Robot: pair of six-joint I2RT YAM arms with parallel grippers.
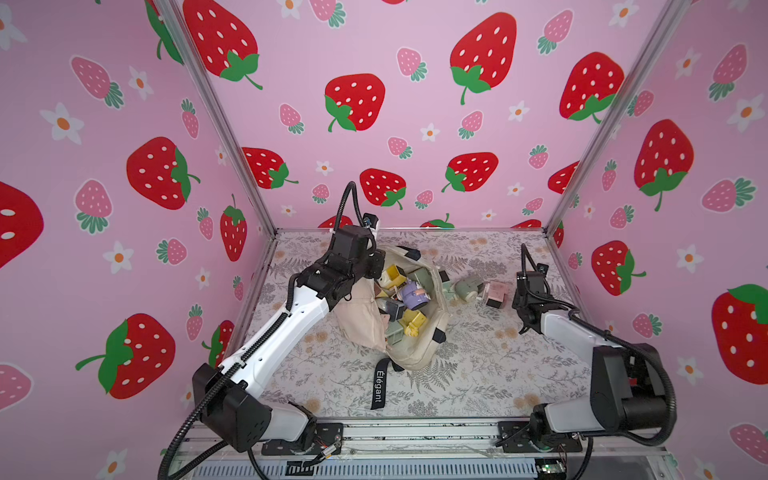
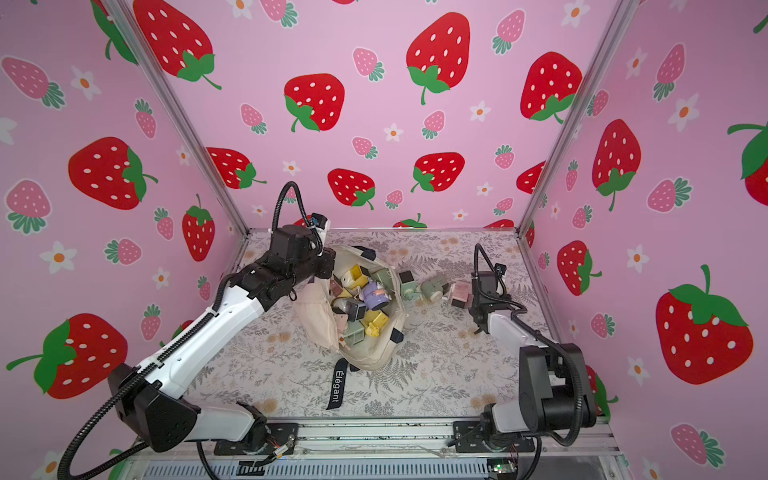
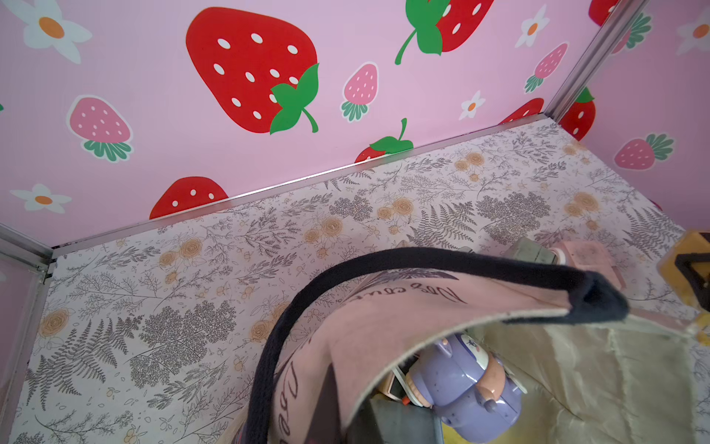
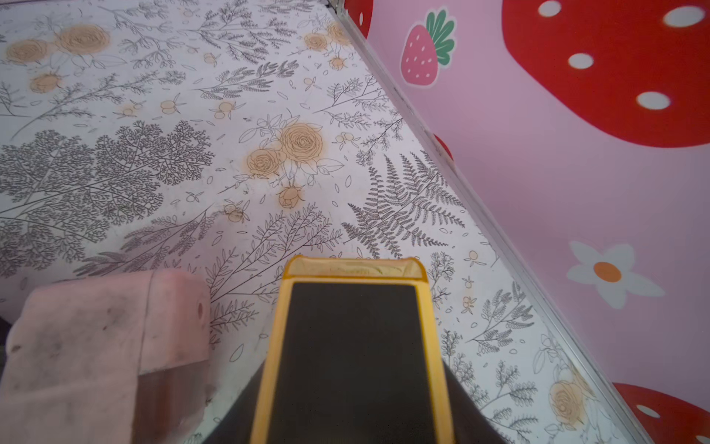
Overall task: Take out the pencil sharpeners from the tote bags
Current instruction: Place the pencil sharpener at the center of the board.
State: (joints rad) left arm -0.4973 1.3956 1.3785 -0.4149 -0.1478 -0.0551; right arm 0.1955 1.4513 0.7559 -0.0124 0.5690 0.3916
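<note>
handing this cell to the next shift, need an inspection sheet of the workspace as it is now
surface: floral table, no spills seen
job's things: tote bag lying open, sharpeners piled inside, purple sharpener on top; green sharpener and pink sharpener out on the table
clutter: nothing seen
claws: left claw shut, seemingly pinching the tote's rim; right claw beside the pink sharpener, partly closed on a yellow sharpener
cables: black cable loops above the left arm, clear of the bag
surroundings: strawberry-print walls, metal frame posts

The left arm point(image 1: 274, 332) and right arm point(image 1: 569, 328) are clad in white shells, jointed in black, and trailed by corrugated black cables point(image 1: 345, 203).
</note>
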